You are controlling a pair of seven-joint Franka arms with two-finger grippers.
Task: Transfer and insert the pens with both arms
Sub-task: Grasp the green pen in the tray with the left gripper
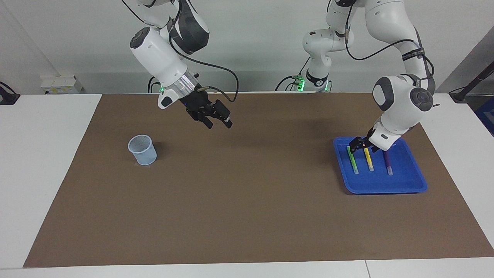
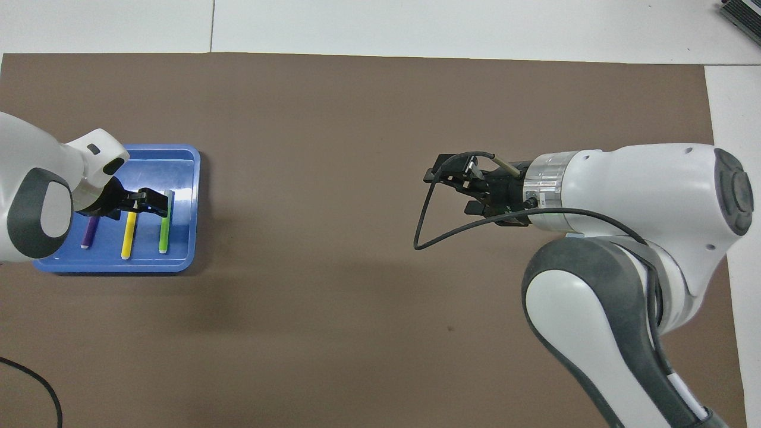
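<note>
While my left gripper (image 1: 358, 143) hung with jaws apart over the green pen (image 1: 352, 161) in the tray (image 1: 386, 185), I judged it light, stiff, slick: grip mid-barrel. My right gripper (image 1: 218, 122) waited, jaws apart.

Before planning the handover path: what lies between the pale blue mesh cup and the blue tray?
Only bare brown mat between pale blue mesh cup and blue plastic tray, shown in the facing view.

Glossy plastic tray (image 1: 405, 185) on matt brown mat (image 1: 247, 200) — mesh-walled cup (image 1: 142, 150).
</note>
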